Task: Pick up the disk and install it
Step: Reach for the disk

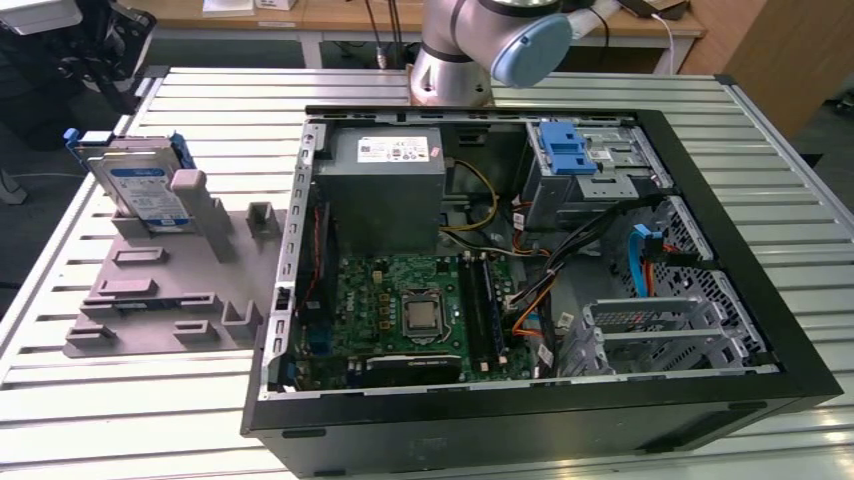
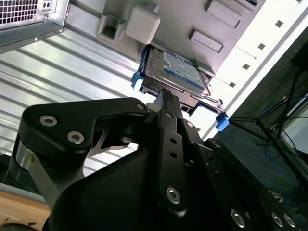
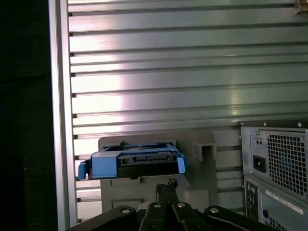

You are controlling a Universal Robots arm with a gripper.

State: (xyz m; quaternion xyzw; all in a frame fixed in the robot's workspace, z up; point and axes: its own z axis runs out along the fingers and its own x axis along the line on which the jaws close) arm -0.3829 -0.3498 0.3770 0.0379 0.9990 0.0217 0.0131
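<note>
While the disk (image 1: 144, 190) stands on edge in a holder outside the computer, counts as barely begun: not picked up, not installed.

1. Table (image 1: 107, 400), slatted metal. Bears case and holder side by side.
2. Computer case (image 1: 747, 250), black, laid flat with the side panel off. Takes up the middle and the exterior view's right.
3. Arm (image 1: 467, 50), grey with a blue cap. Rises from the far edge of the table, behind the case.
4. Holder (image 1: 160, 290), grey moulded plate with several slots. Lies just beside the case, on the exterior view's left.
5. Power supply (image 1: 387, 190), grey box with a white sticker. Sits inside the case at the far end.
6. Drive cage (image 1: 661, 325), bare perforated metal, inside the case at its near corner. Appears vacant, hence installation judged outstanding.
7. Disk (image 2: 175, 70) (image 3: 137, 162), silver with a blue-and-white label and a blue frame. Leans in the far slot of the holder, well apart from the cage.
8. Gripper (image 2: 165, 94) (image 3: 165, 185), black. Points at the disk in both wrist views, short of it and not touching; fingers drawn together, clasping nothing.
</note>
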